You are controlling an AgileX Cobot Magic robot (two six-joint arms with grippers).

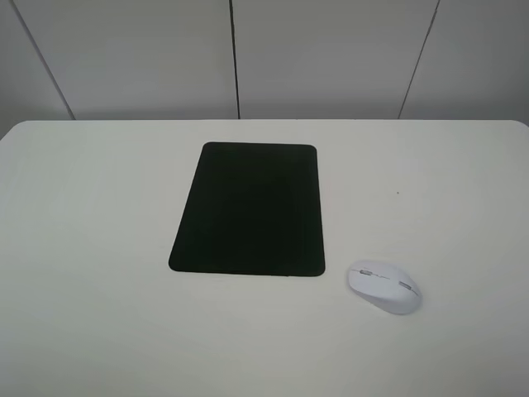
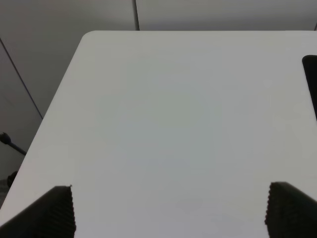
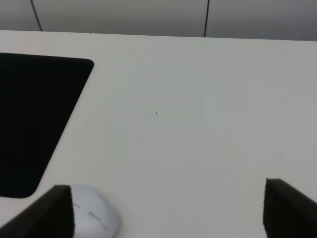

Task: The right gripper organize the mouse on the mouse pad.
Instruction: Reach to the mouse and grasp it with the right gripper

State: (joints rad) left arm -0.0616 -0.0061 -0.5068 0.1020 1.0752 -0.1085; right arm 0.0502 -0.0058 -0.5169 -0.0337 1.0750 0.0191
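**Spotter:** Where's the target?

**Operator:** I've got the mouse (image 1: 384, 286) on the bare worktop (image 1: 99, 248), just off the near right corner of the mouse pad (image 1: 248, 208), close but not touching. My right wrist view shows it beside one finger of the right gripper (image 3: 166, 210), jaws spread wide with nothing between them.

**Spotter:** And the other arm?

**Operator:** The left gripper (image 2: 168, 210) has its jaws spread too, and it's empty, over blank worktop well away.

**Spotter:** How will it handle?

**Operator:** I reckon it's light, with a hard, smooth, rounded shell, so slippery. I'd pinch low across its narrow flanks, clear of the wheel and buttons. It lies at a slant, so my wrist needs turning.

**Spotter:** Room?

**Operator:** Plenty. The pad carries nothing, only its thin edge to clear, nothing stands between, and the worktop's far edge is well off.
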